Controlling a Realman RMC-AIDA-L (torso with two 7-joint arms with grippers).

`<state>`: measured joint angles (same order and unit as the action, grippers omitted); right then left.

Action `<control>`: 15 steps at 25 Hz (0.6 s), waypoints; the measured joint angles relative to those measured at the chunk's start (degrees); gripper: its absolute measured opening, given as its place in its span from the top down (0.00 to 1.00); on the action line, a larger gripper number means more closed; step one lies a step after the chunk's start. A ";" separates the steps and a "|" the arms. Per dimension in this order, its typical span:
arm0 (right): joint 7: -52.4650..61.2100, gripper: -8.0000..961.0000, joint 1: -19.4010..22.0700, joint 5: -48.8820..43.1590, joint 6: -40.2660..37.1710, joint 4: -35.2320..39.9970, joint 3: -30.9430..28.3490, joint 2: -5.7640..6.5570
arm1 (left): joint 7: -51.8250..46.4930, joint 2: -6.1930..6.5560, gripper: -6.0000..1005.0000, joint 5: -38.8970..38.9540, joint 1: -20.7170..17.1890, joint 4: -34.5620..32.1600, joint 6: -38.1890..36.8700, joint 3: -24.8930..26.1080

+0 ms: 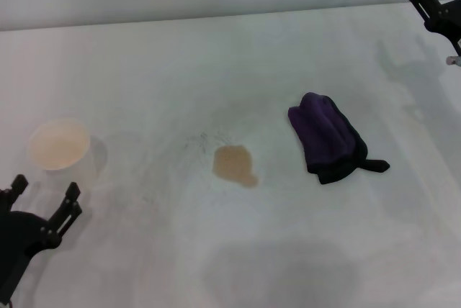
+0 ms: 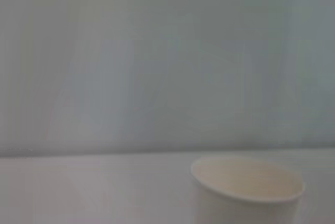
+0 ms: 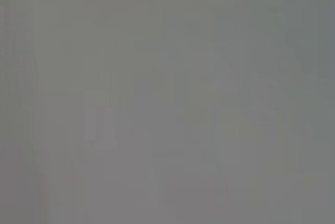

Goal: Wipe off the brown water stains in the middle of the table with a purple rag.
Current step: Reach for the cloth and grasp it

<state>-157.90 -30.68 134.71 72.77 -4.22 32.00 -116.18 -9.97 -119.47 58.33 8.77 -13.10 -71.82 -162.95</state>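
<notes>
Showing the start of a wiping job, with nothing yet taken up. The purple rag [image 1: 328,137] lies bunched on the white tabletop [image 1: 216,265], well apart from the right pincer [image 1: 431,0], which hangs at the far edge with its fingers spread and holding nothing. From that pincer the rag sits nearer the robot and toward the other arm. The left pincer [image 1: 45,206] is moving at the near side, likewise spread and empty, with a white paper cup [image 1: 59,145] just beyond it; the left wrist view shows the same cup [image 2: 247,188] close by. The right wrist view shows nothing that can be made out.

Handling: the rag is judged soft, light and limp, so it should crush and fold under a grip rather than hold its shape, and loose parts will likely drag. The raised, bunched ridge at its middle looks the best place to pinch; the thin black tail [image 1: 374,167] at its near end would probably let the rest dangle.

Appearance: deep purple folds, a black border along the near edge, roughly oblong. The brown stain [image 1: 234,165] is a small tan patch of rounded, uneven outline, smaller than the rag, lying beside it on the side toward the left pincer, with faint grey speckles [image 1: 205,139] just past it.
</notes>
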 joint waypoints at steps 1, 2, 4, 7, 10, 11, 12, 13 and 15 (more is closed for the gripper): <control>1.01 0.13 -0.02 -0.26 -0.31 0.08 0.21 0.06 | -0.21 0.02 0.11 -0.04 -0.99 -0.04 -2.65 0.01; 2.48 0.13 -0.05 -0.87 -0.75 0.32 0.60 0.20 | -0.31 0.02 0.11 0.05 -1.34 -0.06 -3.63 0.01; 5.87 0.13 -0.06 -2.79 -2.03 1.53 1.77 0.50 | -0.51 0.03 0.11 0.72 -2.23 -0.10 -6.12 0.09; 14.27 0.13 0.43 -8.72 -5.83 7.09 5.59 0.74 | -1.45 0.03 0.11 2.49 -3.14 0.08 -9.83 0.15; 24.21 0.13 1.12 -14.34 -10.41 14.31 11.53 0.84 | -3.96 0.12 0.11 5.20 -3.43 0.54 -12.33 0.17; 27.43 0.13 1.30 -15.85 -11.77 16.37 13.40 0.91 | -4.53 0.18 0.11 6.06 -3.40 0.60 -12.68 0.18; 31.60 0.13 1.49 -17.87 -13.49 19.16 16.01 1.06 | -4.89 0.20 0.11 7.14 -3.36 0.68 -12.90 0.18; 36.71 0.13 1.62 -20.20 -15.17 22.32 18.77 1.19 | -5.18 0.21 0.11 8.51 -3.30 0.76 -13.07 0.18; 46.36 0.13 1.95 -26.63 -18.83 29.49 24.22 1.36 | -5.35 0.19 0.11 11.26 -3.23 0.91 -13.09 0.18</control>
<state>-111.54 -28.73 108.08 53.94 25.28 56.22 -114.82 -15.33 -119.28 69.60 5.54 -12.19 -84.91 -162.77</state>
